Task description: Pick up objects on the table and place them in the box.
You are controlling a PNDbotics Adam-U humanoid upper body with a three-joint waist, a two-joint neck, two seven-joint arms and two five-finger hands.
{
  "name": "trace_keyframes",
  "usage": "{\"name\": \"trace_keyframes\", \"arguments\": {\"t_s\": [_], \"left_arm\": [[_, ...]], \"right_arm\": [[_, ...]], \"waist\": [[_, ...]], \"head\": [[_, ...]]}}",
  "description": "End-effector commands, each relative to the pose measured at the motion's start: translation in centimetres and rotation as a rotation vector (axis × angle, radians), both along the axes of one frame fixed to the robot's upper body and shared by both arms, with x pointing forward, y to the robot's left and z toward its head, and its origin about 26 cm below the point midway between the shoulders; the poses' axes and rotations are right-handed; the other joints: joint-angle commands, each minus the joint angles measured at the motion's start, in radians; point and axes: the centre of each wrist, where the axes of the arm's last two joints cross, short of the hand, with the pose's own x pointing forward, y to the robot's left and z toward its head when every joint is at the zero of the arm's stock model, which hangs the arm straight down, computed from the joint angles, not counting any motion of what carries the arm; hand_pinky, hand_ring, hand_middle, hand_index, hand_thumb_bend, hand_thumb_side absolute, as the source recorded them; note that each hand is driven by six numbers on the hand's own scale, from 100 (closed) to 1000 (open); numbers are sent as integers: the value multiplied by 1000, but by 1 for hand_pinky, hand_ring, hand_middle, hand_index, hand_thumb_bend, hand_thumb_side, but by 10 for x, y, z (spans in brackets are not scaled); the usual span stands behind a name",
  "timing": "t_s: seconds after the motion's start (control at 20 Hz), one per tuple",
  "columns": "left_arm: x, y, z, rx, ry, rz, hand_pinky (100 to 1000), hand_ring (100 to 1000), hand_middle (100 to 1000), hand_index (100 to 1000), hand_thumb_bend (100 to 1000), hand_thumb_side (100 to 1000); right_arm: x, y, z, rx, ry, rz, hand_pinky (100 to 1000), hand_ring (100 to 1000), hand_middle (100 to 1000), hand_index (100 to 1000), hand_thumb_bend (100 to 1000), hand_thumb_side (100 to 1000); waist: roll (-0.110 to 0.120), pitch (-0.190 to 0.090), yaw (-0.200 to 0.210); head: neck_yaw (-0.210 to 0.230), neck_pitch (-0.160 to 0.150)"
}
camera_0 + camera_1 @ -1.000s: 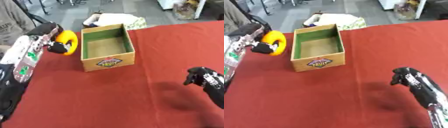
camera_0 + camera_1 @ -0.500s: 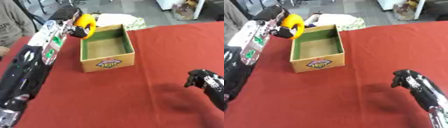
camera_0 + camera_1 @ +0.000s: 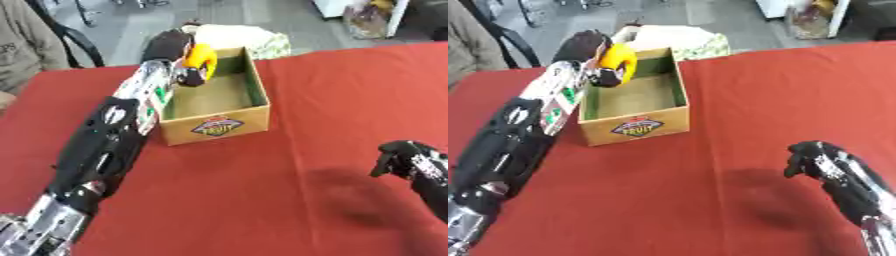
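An open cardboard box (image 3: 216, 125) with a green inside and a fruit label on its front stands on the red table (image 3: 289, 200). My left hand (image 3: 171, 47) reaches over the box's far left corner, shut on a yellow ring-shaped object (image 3: 201, 61) that hangs above the inside of the box. My right hand (image 3: 398, 155) hovers low over the table at the right, fingers curled and holding nothing.
A pale bundle of cloth (image 3: 241, 37) lies just beyond the box at the table's far edge. A person sits at the far left by a black chair (image 3: 66, 42). Grey floor lies behind the table.
My left arm has stretched forward and to the right, carrying the yellow ring from left of the box to above its far left corner. The right hand has barely moved.
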Motion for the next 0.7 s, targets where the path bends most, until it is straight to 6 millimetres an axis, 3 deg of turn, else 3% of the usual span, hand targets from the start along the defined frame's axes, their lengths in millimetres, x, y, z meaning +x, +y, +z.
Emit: {"name": "trace_keyframes", "arguments": {"t_s": [0.05, 0.35, 0.6, 0.7], "left_arm": [[3, -6, 3, -1, -72, -3, 574, 425, 406, 558, 100, 224], [2, -13, -10, 15, -73, -47, 599, 482, 467, 613, 100, 215], [0, -12, -19, 49, 22, -80, 657, 602, 608, 781, 100, 222], [0, -12, -20, 57, 79, -92, 687, 660, 679, 830, 182, 239]], "right_arm": [[3, 2, 11, -11, -38, 14, 590, 542, 522, 697, 100, 637], [3, 1, 12, -12, -39, 14, 589, 542, 522, 697, 100, 637], [3, 1, 12, -12, -39, 12, 589, 542, 522, 697, 100, 638], [3, 1, 12, -13, -39, 12, 589, 542, 522, 697, 100, 639]], "waist": [[-7, -10, 0], [-7, -9, 0], [-6, -8, 1], [-6, -8, 2]], "head": [[5, -12], [5, -17], [4, -19], [3, -19]]}}
